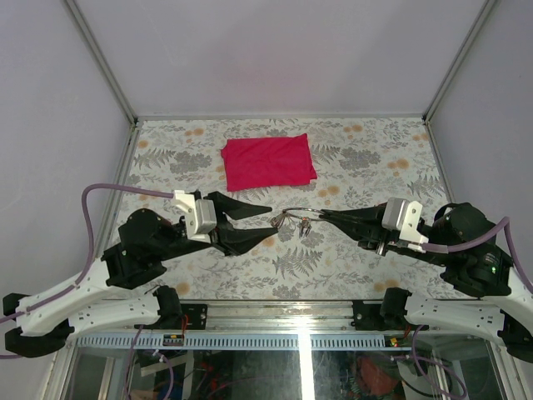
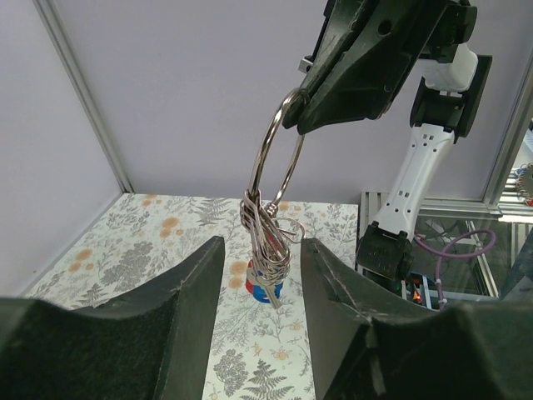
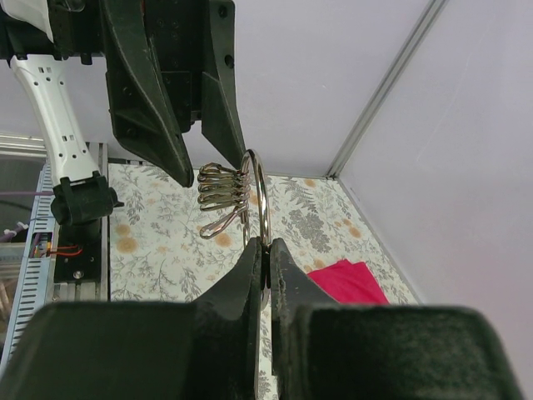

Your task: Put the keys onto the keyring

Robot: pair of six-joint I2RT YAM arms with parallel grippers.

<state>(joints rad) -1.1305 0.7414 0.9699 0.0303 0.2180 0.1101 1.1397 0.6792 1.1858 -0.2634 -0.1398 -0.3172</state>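
Nearest you, at the bottom of the top view, your left arm point(image 1: 141, 246) comes in from the lower left and your right arm point(image 1: 462, 242) from the lower right. Both forearms are held high and almost level over the floral counter point(image 1: 350, 267). The two hands point at each other, tip to tip, close to the middle of the frame.

Your left hand point(image 1: 270, 222) is partly open and grips nothing. In its wrist view its two black fingers point(image 2: 187, 300) fill the lower corners. The keys point(image 1: 293, 223) hang in the gap between them, just past the tips. You cannot tell from these views whether a finger touches them.

Your right hand point(image 1: 323, 213) is pressed together, pinching the keyring point(image 1: 300, 210). In its own wrist view the fingers meet at bottom centre, and the ring stands edge-on out of the pinch with thin wire loops bunched on its left side. From the left wrist view that hand reaches in from the upper right and holds the ring by its top. The ring hangs tilted, and the keys are clustered at its lower end, blue and red heads lowest. They hang clear of the counter.

Farthest away, above centre in the top view, a red cloth point(image 1: 268, 162) lies flat on the counter, well apart from both hands.
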